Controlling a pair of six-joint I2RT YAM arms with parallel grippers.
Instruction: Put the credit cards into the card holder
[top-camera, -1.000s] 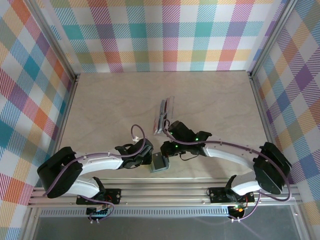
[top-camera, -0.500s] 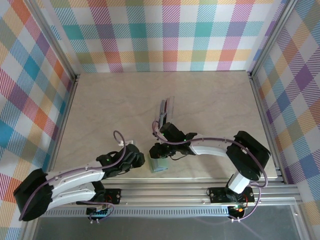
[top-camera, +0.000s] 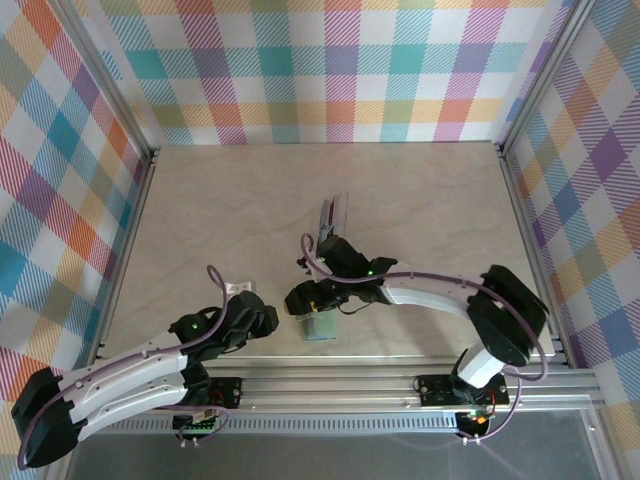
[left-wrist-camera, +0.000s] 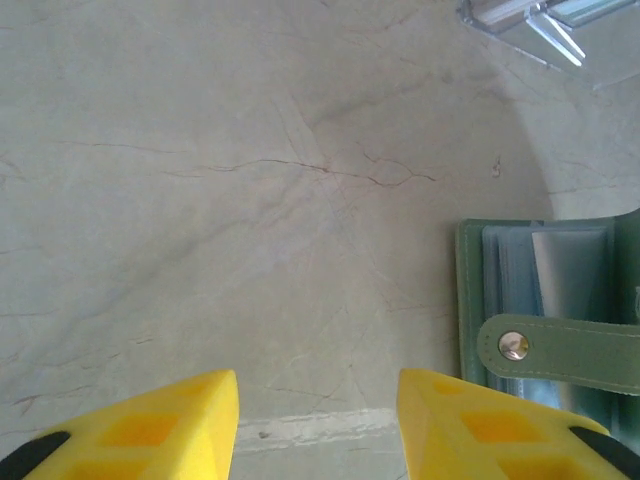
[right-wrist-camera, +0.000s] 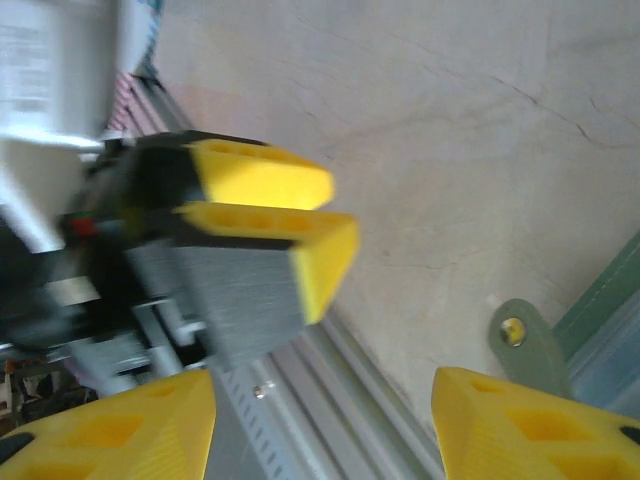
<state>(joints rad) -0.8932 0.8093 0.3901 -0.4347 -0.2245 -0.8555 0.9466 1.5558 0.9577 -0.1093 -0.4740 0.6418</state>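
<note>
Left wrist view: the left jaws were parted and held nothing, with bare surface (left-wrist-camera: 250, 200) between their yellow fingers (left-wrist-camera: 150, 425). The card holder (left-wrist-camera: 545, 280) lay open just to the right of them, showing clear sleeves. Its strap (left-wrist-camera: 570, 350) lay across those sleeves and could block a card from sliding in. A corner of the clear tray (left-wrist-camera: 540, 25) showed further off.

Right wrist view: the right jaws were also spread and held nothing. The left jaws sat close in front of them, so a reach by either arm risked a knock between the two. The strap's snap end lay just beside the right jaws, near the metal rail (right-wrist-camera: 330, 400).

Top view: the card holder lay loose near the front edge of the surface. Neither arm pinned it, so I judged that a push from a card would probably slide it toward the rail. The credit cards (top-camera: 328, 225) appeared as thin dark and red edges in the tray, well apart from the holder.

A second earlier, the left jaws had been pressed against the holder's left side; now they sat further left, clear of it. The right jaws had hung over the holder; now they had swung left, beside its upper left corner. The holder itself had hardly moved.
</note>
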